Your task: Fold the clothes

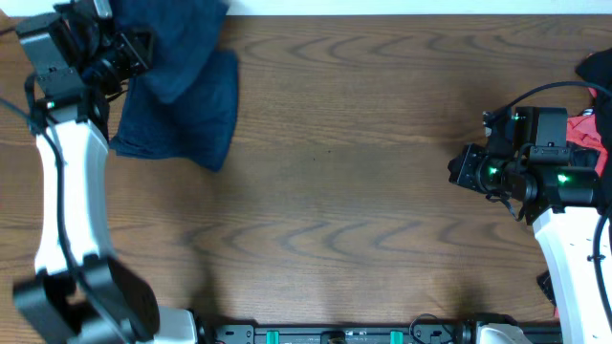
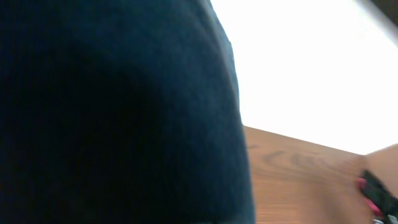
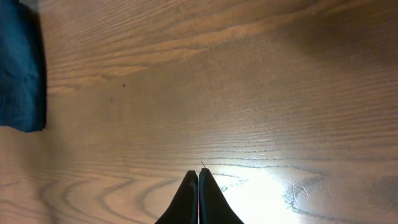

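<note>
Tabletop (image 1: pixel 363 191), shorts (image 1: pixel 182 96) at left fingers (image 1: pixel 140 52)

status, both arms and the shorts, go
Left end effector shut on navy shorts, far-left corner. Right end effector shut, empty. Red garment at right edge.

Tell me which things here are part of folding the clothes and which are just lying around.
Part of the job:
- navy shorts, bunched at the far left of the table
- left gripper, shut on their edge
- right gripper, shut and empty

Just lying about:
- red-and-black garment, at the right edge
</note>
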